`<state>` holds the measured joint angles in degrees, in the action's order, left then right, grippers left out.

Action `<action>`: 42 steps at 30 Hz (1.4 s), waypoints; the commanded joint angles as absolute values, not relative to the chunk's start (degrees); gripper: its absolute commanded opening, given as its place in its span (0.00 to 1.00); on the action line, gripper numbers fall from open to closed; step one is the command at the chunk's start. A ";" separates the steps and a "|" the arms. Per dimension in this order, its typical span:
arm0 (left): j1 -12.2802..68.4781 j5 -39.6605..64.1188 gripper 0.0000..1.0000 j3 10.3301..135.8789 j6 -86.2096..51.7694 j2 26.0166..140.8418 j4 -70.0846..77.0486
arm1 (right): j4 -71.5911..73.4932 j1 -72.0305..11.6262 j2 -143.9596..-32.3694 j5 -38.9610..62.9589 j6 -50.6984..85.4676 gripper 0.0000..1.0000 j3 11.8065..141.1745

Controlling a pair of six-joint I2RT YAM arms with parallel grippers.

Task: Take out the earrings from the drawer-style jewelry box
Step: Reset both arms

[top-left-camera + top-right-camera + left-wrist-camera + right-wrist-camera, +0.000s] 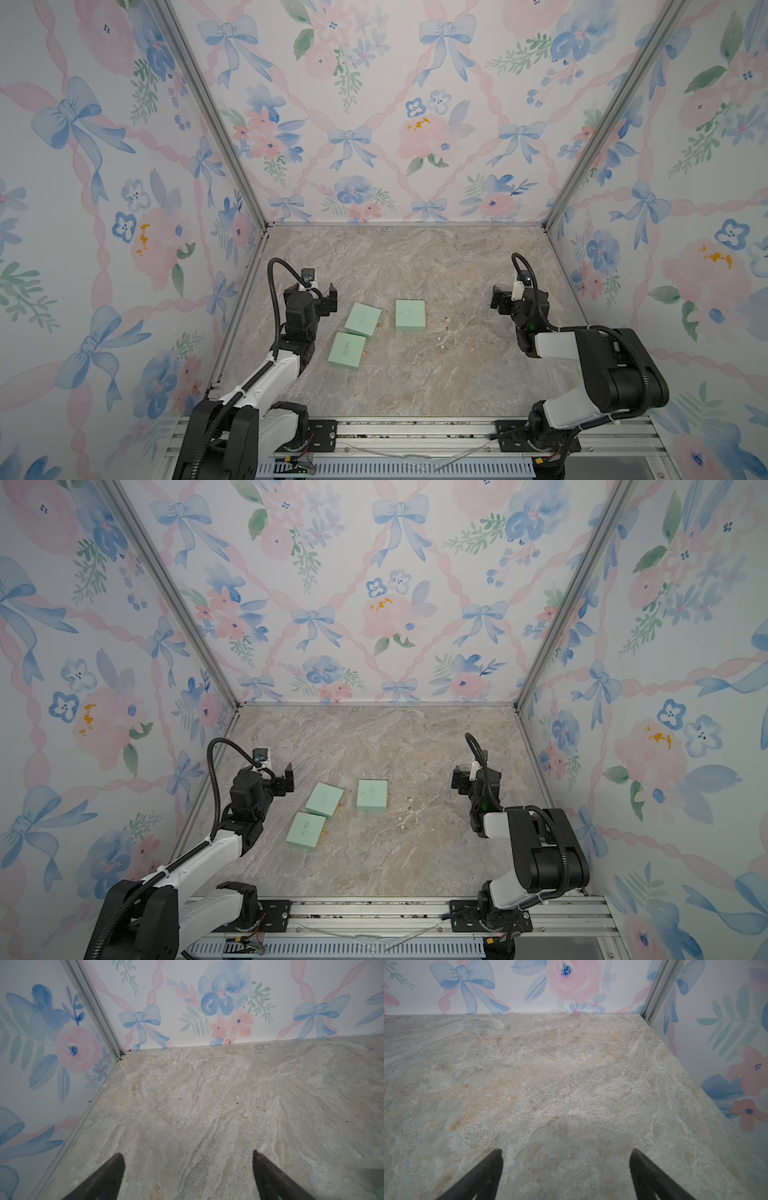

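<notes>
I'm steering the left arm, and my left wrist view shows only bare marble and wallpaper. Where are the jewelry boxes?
Observer: Three mint-green jewelry boxes lie on the tabletop, two of them close to the left claw.
Operator: Any earrings out?
Observer: Yes, several pearl-like earrings lie loose on the tabletop beside the third box, on its side facing the right claw.
Operator: Is that claw holding anything?
Observer: No, its wrist view shows it open and empty.
</notes>
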<state>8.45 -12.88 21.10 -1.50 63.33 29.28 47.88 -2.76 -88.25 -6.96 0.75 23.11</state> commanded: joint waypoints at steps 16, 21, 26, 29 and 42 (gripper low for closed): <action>5.10 -10.62 0.98 17.27 -1.76 70.11 38.67 | 49.69 -3.34 -88.15 -7.91 -0.33 0.96 23.02; 5.01 -8.28 0.98 16.30 -1.54 72.98 43.07 | 49.71 -3.33 -88.15 -7.91 -0.35 0.96 22.98; 4.88 -8.85 0.98 15.59 -1.48 72.45 43.15 | 49.70 -3.26 -88.15 -7.90 -0.29 0.96 22.95; 4.89 -8.07 0.98 13.17 -1.41 71.34 46.48 | 49.66 -3.25 -88.15 -7.91 -0.35 0.96 22.98; 3.96 -4.14 0.96 8.44 -3.66 70.16 56.34 | 49.66 -3.30 -88.15 -7.91 -0.30 0.96 23.01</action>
